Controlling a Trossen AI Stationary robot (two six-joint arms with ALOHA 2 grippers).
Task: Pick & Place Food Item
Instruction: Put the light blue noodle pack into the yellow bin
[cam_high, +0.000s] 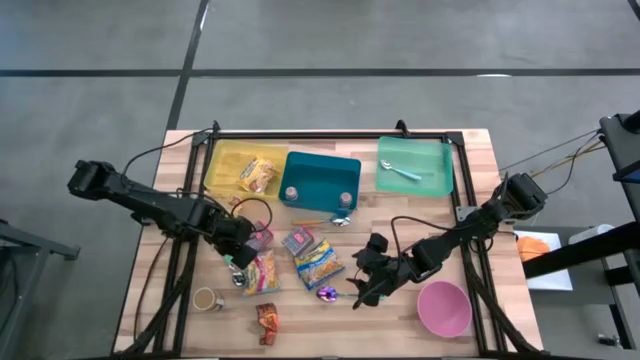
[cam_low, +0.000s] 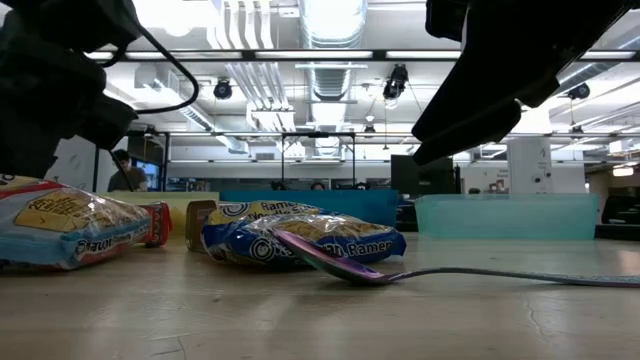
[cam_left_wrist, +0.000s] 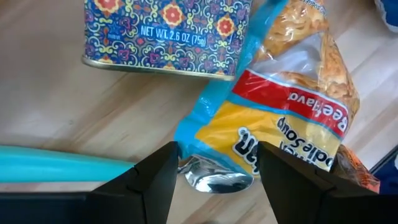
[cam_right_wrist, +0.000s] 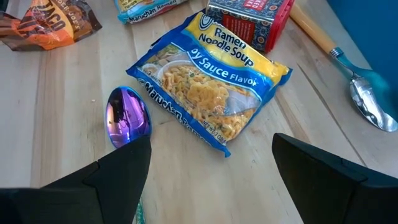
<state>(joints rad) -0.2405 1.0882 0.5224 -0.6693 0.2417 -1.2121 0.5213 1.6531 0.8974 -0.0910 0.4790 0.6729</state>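
Note:
A yellow-and-red ramen packet (cam_high: 262, 272) lies flat on the wooden table, and my left gripper (cam_high: 238, 258) hovers open over its corner (cam_left_wrist: 205, 134). In the left wrist view its fingers (cam_left_wrist: 155, 180) stand on either side of that corner and of a silver spoon bowl (cam_left_wrist: 214, 180). A blue ramen packet (cam_right_wrist: 208, 87) lies flat mid-table beside a purple spoon (cam_right_wrist: 129, 115). My right gripper (cam_high: 365, 290) hangs wide open just right of them, nothing between its fingers.
A patterned tin (cam_left_wrist: 165, 31) and a red box (cam_right_wrist: 249, 18) lie beside the packets, a snack bag (cam_high: 266, 320) and a cup (cam_high: 207, 298) nearer. A yellow tray (cam_high: 225, 165), teal bin (cam_high: 320, 180) and green tray (cam_high: 415, 165) line the far side. A pink bowl (cam_high: 445, 308) stands near right.

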